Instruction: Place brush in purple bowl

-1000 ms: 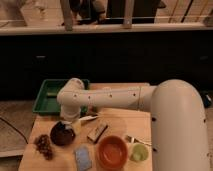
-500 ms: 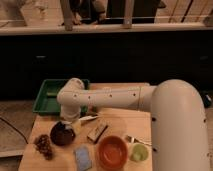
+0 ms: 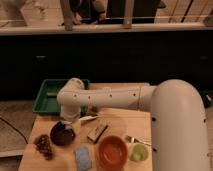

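Note:
The purple bowl (image 3: 61, 134), dark and glossy, sits on the wooden table (image 3: 125, 122) at the front left. My gripper (image 3: 68, 121) hangs just above the bowl's far right rim, at the end of the white arm that reaches in from the right. The brush (image 3: 89, 118), slim with a pale handle, shows just right of the gripper and beyond the bowl. I cannot tell whether it is held or lying on the table.
A green tray (image 3: 46, 99) stands behind the bowl at the back left. A brown wooden block (image 3: 97, 132), an orange-red bowl (image 3: 112, 152), a metal fork (image 3: 134, 140), a pale green cup (image 3: 139, 153), a blue sponge (image 3: 82, 157) and a brown cluster (image 3: 44, 146) lie around the front.

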